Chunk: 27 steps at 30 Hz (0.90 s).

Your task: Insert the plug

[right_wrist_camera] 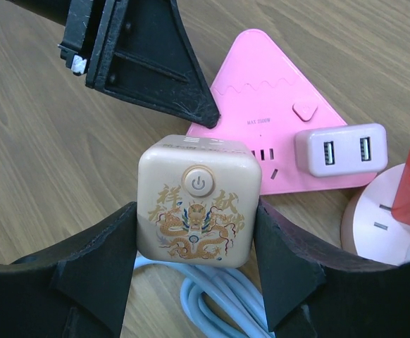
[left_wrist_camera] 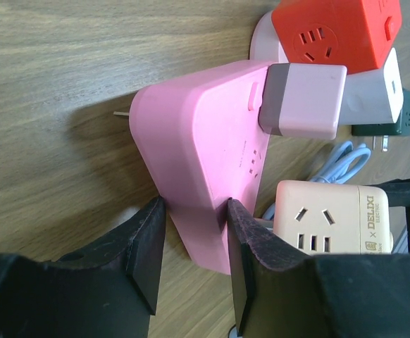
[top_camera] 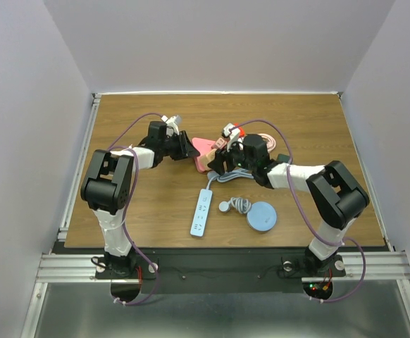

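Observation:
A pink triangular power strip (left_wrist_camera: 198, 141) lies on the wooden table, with a pale pink USB adapter (left_wrist_camera: 303, 98) plugged into its face. My left gripper (left_wrist_camera: 194, 253) is shut on one corner of the strip. It also shows in the top view (top_camera: 189, 150). My right gripper (right_wrist_camera: 194, 232) is shut on a beige cube plug adapter (right_wrist_camera: 194, 208) with a power button and a gold dragon print. It holds the cube just in front of the strip's (right_wrist_camera: 261, 120) socket face. The cube also shows in the left wrist view (left_wrist_camera: 328, 218). The cube's prongs are hidden.
A red cube socket (left_wrist_camera: 335, 32) sits on a round pink-white base (right_wrist_camera: 374, 218) behind the strip. A dark green plug (left_wrist_camera: 384, 127) lies beside it. A coiled pale blue cable (right_wrist_camera: 219, 303) lies under the cube. A white power strip (top_camera: 201, 213) and a blue disc (top_camera: 262, 215) lie nearer the front.

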Motion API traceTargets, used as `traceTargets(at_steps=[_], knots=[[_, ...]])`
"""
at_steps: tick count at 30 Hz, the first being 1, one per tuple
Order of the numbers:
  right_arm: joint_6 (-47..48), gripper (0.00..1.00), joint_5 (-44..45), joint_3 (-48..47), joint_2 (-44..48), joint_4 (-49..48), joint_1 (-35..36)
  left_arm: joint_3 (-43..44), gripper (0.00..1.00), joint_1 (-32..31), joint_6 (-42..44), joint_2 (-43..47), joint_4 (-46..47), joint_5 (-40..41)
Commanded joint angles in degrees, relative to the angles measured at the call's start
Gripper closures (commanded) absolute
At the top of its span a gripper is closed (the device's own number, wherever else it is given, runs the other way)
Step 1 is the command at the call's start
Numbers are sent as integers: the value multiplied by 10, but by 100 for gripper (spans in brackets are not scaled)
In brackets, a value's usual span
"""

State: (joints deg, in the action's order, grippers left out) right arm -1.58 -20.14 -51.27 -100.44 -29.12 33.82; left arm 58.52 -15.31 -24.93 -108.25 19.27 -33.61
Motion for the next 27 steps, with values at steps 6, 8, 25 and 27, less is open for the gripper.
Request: traceTargets(at_steps=[6, 8, 25, 27], knots=[[1, 100, 0, -19, -16, 14, -1, 1, 82, 0, 66, -20, -77, 121], [3, 100, -6, -28, -19, 19, -2, 4, 84, 0, 67, -23, -77, 115], [47, 100, -29, -111, -40, 128, -1, 12, 89, 0, 81, -21, -79, 92], [47, 100, -27, -120, -48, 136, -2, 12, 89, -1, 81, -22, -79, 90]])
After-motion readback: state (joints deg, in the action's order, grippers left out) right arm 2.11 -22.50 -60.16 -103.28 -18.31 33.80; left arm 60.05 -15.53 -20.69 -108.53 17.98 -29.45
